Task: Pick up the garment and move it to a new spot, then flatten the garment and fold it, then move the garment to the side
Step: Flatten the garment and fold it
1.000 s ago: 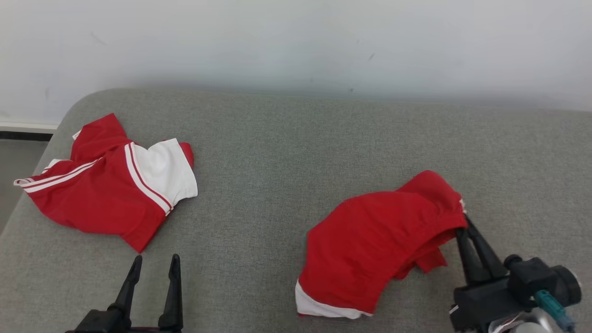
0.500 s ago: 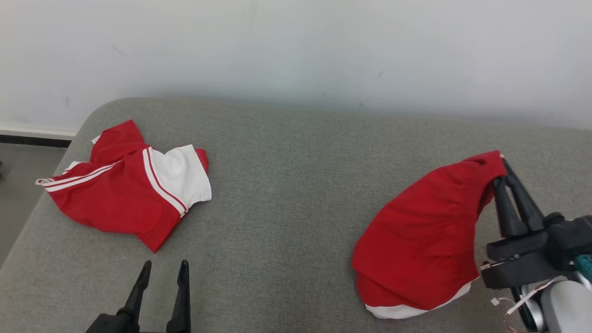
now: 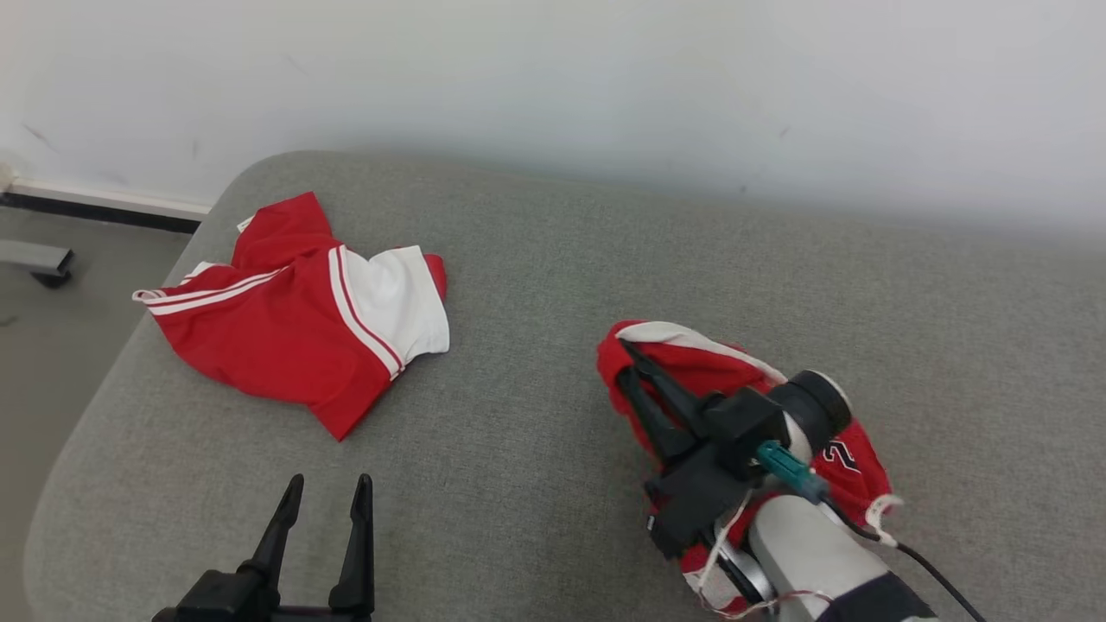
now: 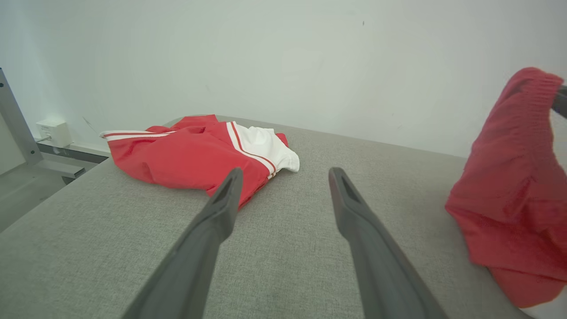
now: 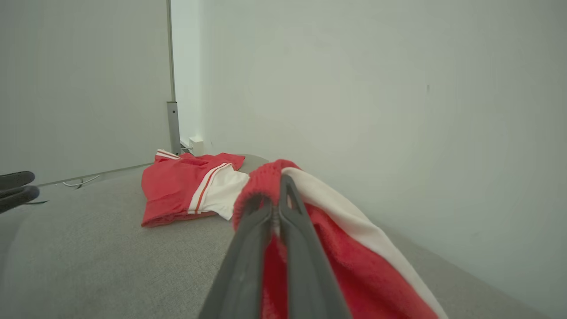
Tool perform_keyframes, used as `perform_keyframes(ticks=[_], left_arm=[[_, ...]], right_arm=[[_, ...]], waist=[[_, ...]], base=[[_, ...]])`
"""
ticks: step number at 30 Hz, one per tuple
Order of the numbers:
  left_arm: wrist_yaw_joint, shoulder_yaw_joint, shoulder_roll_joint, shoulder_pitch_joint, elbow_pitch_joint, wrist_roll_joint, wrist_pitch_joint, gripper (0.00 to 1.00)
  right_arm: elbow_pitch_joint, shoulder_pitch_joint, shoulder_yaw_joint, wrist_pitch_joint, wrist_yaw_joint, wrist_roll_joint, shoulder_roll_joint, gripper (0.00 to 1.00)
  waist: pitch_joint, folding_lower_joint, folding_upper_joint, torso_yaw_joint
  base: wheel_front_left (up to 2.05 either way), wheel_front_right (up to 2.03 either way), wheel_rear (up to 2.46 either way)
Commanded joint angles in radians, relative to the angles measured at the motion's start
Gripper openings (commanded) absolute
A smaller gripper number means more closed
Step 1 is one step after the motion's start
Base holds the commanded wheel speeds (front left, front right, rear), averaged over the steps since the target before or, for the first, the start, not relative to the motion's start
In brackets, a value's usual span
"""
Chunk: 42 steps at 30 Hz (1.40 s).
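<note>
— How is the right arm posed?
— Its pale forearm reaches in from the lower right. The right claw (image 3: 625, 356) points away from the robot, its fingers pinched together on an edge of the red garment (image 3: 851, 466). The cloth hangs bunched under the claw and wrist, over the right half of the grey cushion (image 3: 536, 285).
— And the other arm?
— The left claw (image 3: 329, 484) sits low at the near left, fingers spread wide, gripping nothing.
— The count?
— Two claws and two garments. The second, a striped red-and-white garment (image 3: 276, 337), lies at the cushion's far left.
</note>
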<state>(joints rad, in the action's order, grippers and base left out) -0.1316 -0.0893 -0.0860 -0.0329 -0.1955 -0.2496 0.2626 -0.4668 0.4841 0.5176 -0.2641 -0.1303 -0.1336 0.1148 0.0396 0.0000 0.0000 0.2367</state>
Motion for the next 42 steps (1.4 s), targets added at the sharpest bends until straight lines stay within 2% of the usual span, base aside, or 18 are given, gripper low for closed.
perform_keyframes(ticks=[1, 5, 6, 7, 11, 18, 23, 27, 31, 42], left_arm=[[0.002, -0.003, 0.001, -0.014, -0.004, -0.012, 0.003, 1.00], [0.002, -0.014, 0.004, -0.031, -0.017, -0.017, 0.003, 1.00], [0.002, -0.018, 0.005, -0.034, -0.020, -0.019, 0.003, 1.00], [0.002, -0.021, 0.006, -0.036, -0.022, -0.020, 0.003, 1.00], [0.002, -0.019, 0.007, -0.036, -0.029, -0.022, 0.003, 1.00], [0.002, 0.007, 0.005, -0.013, -0.025, -0.017, 0.003, 1.00], [0.002, 0.011, 0.001, -0.018, -0.021, -0.015, 0.003, 1.00], [0.002, 0.015, 0.002, -0.020, -0.019, -0.014, 0.003, 1.00], [0.002, 0.024, 0.002, -0.006, -0.014, -0.010, 0.003, 1.00], [0.002, 0.063, -0.005, 0.024, 0.003, 0.001, 0.003, 1.00]], right_arm=[[-0.031, 0.025, 0.011, 0.000, -0.001, -0.012, -0.009, 0.00], [-0.187, 0.105, 0.076, 0.000, -0.001, -0.047, -0.054, 0.02], [-0.230, 0.120, 0.097, 0.000, -0.001, -0.057, -0.058, 0.65], [-0.267, 0.134, 0.118, 0.000, -0.001, -0.073, -0.061, 1.00], [-0.303, 0.170, 0.184, 0.000, -0.001, -0.139, -0.065, 1.00], [-0.310, 0.166, 0.216, 0.000, -0.001, -0.196, -0.064, 1.00], [-0.346, 0.160, 0.274, 0.000, -0.001, -0.187, -0.065, 1.00], [-0.333, 0.165, 0.274, 0.000, -0.001, -0.181, -0.065, 1.00], [-0.265, 0.140, 0.234, 0.000, -0.001, -0.170, -0.051, 1.00], [0.065, -0.045, -0.026, 0.000, -0.001, -0.083, 0.043, 1.00]], waist=[[0.021, 0.0000, 0.0000, 0.024], [0.033, 0.0000, 0.0000, 0.049], [0.035, 0.0000, 0.0000, 0.055], [0.035, 0.0000, 0.0000, 0.060], [0.033, 0.0000, 0.0000, 0.064], [0.024, 0.0000, 0.0000, 0.009], [0.021, 0.0000, 0.0000, -0.027], [0.021, 0.0000, 0.0000, -0.042], [0.013, 0.0000, 0.0000, -0.061], [-0.010, 0.0000, 0.0000, -0.140]], base=[[0.00, 0.00, 0.00], [0.00, 0.00, 0.00], [0.00, 0.00, 0.00], [0.00, 0.00, 0.00], [0.00, 0.00, 0.00], [0.00, 0.00, 0.00], [0.00, 0.00, 0.00], [0.00, 0.00, 0.00], [0.00, 0.00, 0.00], [0.00, 0.00, 0.00]])
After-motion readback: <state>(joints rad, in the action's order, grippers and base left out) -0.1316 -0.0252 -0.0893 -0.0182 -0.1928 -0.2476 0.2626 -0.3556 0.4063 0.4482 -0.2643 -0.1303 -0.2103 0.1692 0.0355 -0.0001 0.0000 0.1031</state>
